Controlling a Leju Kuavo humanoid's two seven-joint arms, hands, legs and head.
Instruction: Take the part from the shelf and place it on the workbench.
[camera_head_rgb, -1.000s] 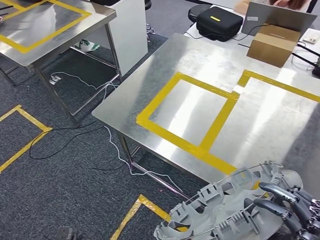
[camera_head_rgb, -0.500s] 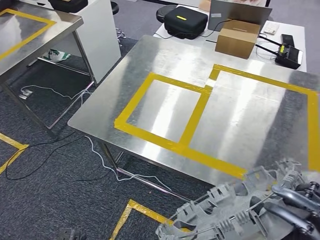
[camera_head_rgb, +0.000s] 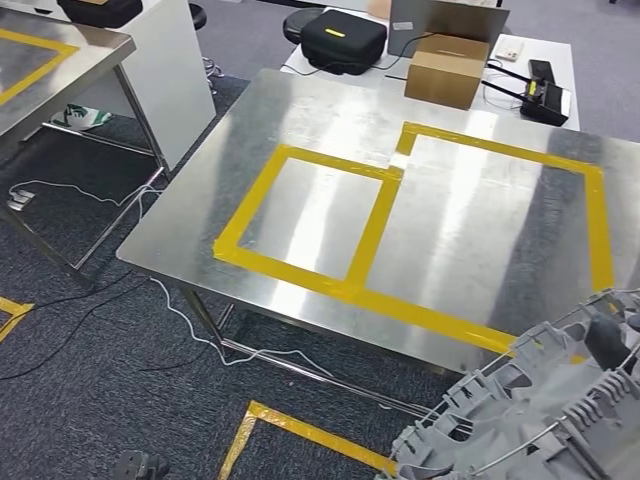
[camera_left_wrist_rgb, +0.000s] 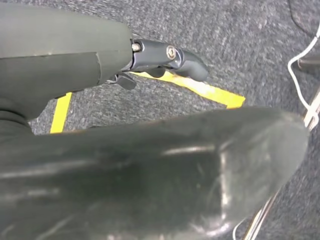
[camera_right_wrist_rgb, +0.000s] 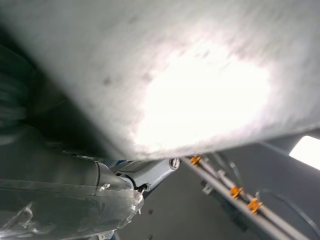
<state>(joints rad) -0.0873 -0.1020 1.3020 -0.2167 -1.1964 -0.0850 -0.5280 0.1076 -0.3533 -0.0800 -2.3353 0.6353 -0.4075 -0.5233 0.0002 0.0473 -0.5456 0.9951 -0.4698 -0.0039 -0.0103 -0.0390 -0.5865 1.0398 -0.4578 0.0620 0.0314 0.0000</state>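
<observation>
Head view, nearest the robot: the grey ribbed part (camera_head_rgb: 528, 420) hangs low on the right, over the near edge of the steel workbench (camera_head_rgb: 468, 230). A dark finger of the right hand (camera_head_rgb: 607, 345) presses against it, holding it. Left hand (camera_left_wrist_rgb: 166, 55): fingers extended above carpet, holding nothing. Farther back sits a cardboard box (camera_head_rgb: 445, 70).
</observation>
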